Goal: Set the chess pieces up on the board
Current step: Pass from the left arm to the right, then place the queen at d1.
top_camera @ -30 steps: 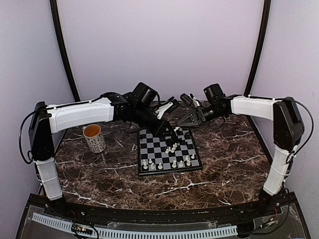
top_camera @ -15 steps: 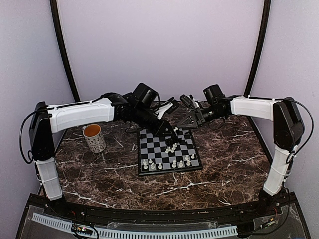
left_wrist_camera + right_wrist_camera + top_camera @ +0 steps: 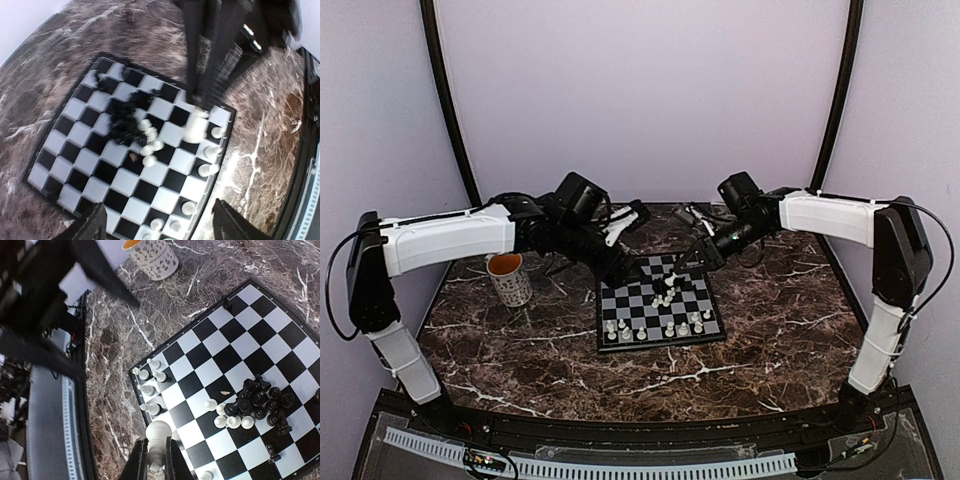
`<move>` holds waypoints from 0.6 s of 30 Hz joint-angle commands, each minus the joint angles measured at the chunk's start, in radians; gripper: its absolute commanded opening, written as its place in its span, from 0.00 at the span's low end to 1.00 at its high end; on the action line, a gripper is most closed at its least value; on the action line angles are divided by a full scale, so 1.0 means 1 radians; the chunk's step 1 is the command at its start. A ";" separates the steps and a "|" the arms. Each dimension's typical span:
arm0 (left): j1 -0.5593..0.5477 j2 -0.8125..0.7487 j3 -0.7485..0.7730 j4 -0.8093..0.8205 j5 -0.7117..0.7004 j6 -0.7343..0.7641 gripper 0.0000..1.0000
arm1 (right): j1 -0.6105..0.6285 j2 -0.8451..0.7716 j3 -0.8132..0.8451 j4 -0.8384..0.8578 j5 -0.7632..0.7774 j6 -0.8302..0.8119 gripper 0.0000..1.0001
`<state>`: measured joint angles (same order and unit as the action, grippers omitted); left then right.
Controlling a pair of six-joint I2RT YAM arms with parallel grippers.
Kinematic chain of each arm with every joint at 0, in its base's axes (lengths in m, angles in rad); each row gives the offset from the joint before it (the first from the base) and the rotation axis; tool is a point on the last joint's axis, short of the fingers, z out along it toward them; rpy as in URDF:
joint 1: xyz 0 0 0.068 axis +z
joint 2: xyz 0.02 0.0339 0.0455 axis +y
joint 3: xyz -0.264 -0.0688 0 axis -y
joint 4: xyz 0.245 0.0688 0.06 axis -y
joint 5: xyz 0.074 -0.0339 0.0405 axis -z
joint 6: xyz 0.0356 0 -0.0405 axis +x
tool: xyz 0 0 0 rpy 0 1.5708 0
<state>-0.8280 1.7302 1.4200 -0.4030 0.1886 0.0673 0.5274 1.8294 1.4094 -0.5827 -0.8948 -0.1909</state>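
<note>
- You are watching the left arm point(image 3: 450, 235) pulling back from the far edge of the board point(image 3: 625, 300), where it was reaching a second ago. It is now hanging nearer the mug point(image 3: 510, 278).
- The right claw point(image 3: 156, 452), which was waiting behind the far right corner, is now sitting over the far half of the board.
- The right claw is gripping a white piece point(image 3: 158, 432) with a rounded head, holding it upright above the squares. You cannot tell its type.
- The left claw point(image 3: 160, 215) is standing spread wide and is carrying nothing.
- Judged from this, the left arm is clearing the way and the right arm is heading for a placement. The setup is looking well short of done.
- You are counting one board, lying mid-worktop point(image 3: 770, 330), one mug and two claws.
- About nine white pieces point(image 3: 669, 330) are standing unevenly along the near edge, though that count is uncertain at this size. Five more white ones point(image 3: 232, 421) are standing beside the centre heap.
- The black pieces point(image 3: 262, 402) are lying heaped mid-board, too tangled to count. One black piece point(image 3: 227, 303) is standing alone at a corner.
</note>
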 commanded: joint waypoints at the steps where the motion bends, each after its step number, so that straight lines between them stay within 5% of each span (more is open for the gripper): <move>1: 0.081 -0.143 -0.079 0.103 -0.141 0.036 0.82 | 0.118 -0.064 0.011 -0.061 0.239 -0.168 0.01; 6: 0.176 -0.140 -0.114 0.172 -0.263 0.006 0.83 | 0.244 -0.050 0.024 -0.091 0.403 -0.234 0.01; 18: 0.219 -0.151 -0.222 0.278 -0.226 0.003 0.80 | 0.424 0.041 0.051 -0.136 0.700 -0.323 0.00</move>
<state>-0.6151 1.6024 1.2228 -0.1749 -0.0498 0.0746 0.9241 1.8320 1.4193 -0.6994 -0.3042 -0.4793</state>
